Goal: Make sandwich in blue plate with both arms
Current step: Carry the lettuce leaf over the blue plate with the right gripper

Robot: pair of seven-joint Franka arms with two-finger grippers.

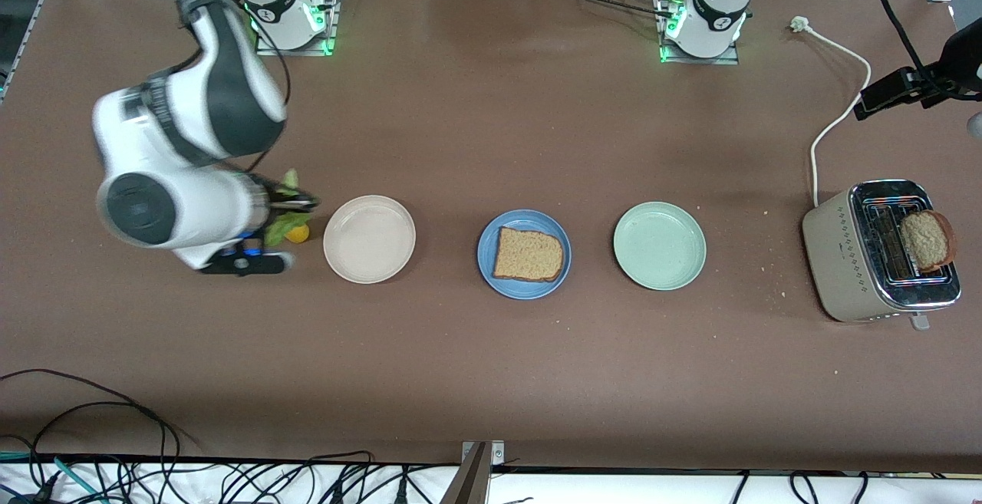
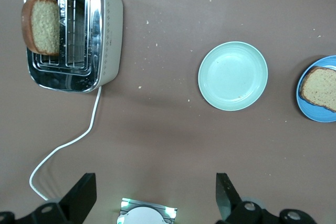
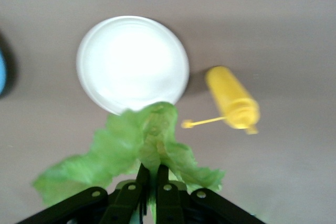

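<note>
One slice of brown bread (image 1: 528, 255) lies on the blue plate (image 1: 486, 255) at the middle of the table. My right gripper (image 1: 295, 203) is shut on a crinkly green lettuce leaf (image 1: 285, 220), held above the table beside the beige-white plate (image 1: 369, 238), toward the right arm's end. In the right wrist view the lettuce leaf (image 3: 142, 145) spreads out from the closed gripper (image 3: 150, 169). A second bread slice (image 1: 926, 240) stands in the toaster (image 1: 859, 258). My left gripper (image 2: 155, 182) is open and empty, high over its own base, at the right edge of the front view.
A yellow squeeze bottle (image 1: 298, 233) lies on the table under the held lettuce. A pale green plate (image 1: 659, 245) sits between the blue plate and the toaster. The toaster's white cord (image 1: 832, 116) runs toward the left arm's base. Crumbs dot the table near the toaster.
</note>
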